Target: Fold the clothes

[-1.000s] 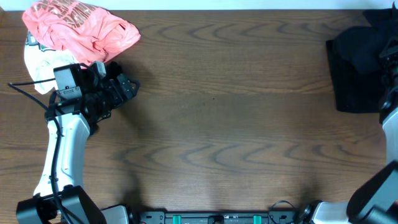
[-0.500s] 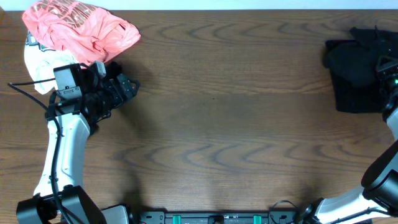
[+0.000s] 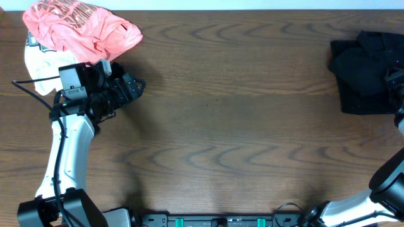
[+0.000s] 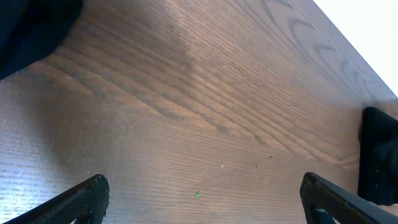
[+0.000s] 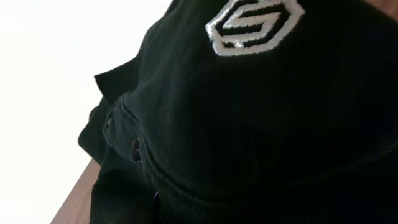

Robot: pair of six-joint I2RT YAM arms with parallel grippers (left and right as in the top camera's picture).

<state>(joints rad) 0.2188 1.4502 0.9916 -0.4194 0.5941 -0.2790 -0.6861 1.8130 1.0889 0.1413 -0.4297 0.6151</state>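
A coral-pink printed tee (image 3: pixel 82 28) lies bunched at the far left corner, on top of a white garment (image 3: pixel 36 63). Just to their right my left gripper (image 3: pixel 135 87) hangs open over bare wood; the left wrist view shows nothing between its fingers (image 4: pixel 93 190). A heap of black clothes (image 3: pixel 361 72) sits at the far right, also seen at the edge of the left wrist view as black clothes (image 4: pixel 379 155). My right gripper (image 3: pixel 396 81) is at that heap. A black garment with a white logo (image 5: pixel 255 25) fills the right wrist view and hides the jaws.
The wooden table (image 3: pixel 227 126) stretches between the two heaps. Its far edge runs just behind both heaps, and the right arm comes in from the right border of the overhead view.
The black heap's raised top edge has dropped and spread slightly left. The right arm has shifted at the frame's edge. My left gripper has edged a little to the right.
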